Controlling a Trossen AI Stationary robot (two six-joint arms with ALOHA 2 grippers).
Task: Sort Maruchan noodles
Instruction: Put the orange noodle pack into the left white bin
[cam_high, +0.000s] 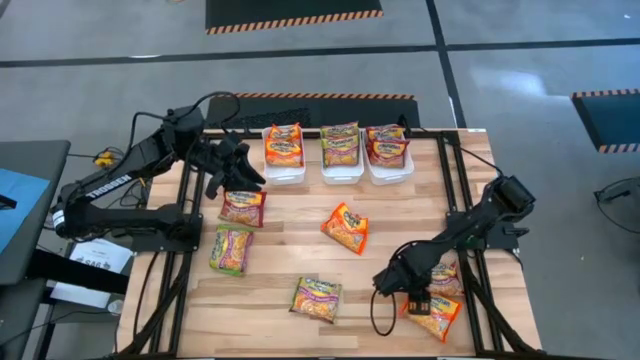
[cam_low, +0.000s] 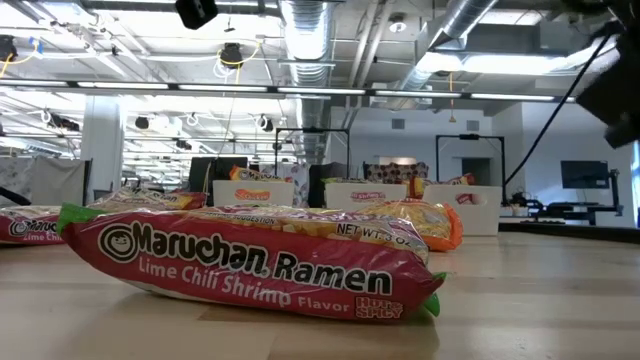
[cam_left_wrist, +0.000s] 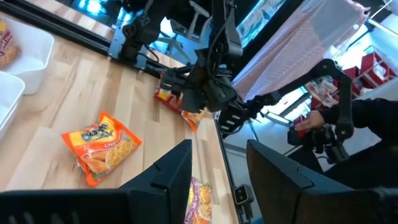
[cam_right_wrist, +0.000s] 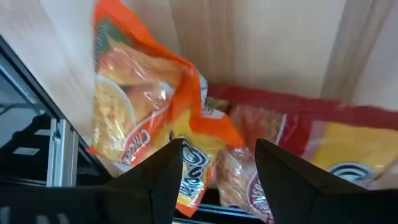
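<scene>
1. Maruchan noodles (cam_high: 345, 228) lie scattered on the wooden table (cam_high: 280, 270); more already fill 3 white bins (cam_high: 340, 160) at 12 o'clock.
2. The right tool (cam_high: 412, 292), at 4 o'clock, hangs spread over an orange packet (cam_right_wrist: 143, 112) overlapping a red packet (cam_right_wrist: 323, 149).
3. The left tool (cam_high: 238, 170), at 10 o'clock near the bins, is spread and empty.
4. The packets look light, crinkly and slippery, with brittle noodles inside; pinching a short edge seems safest.
</scene>
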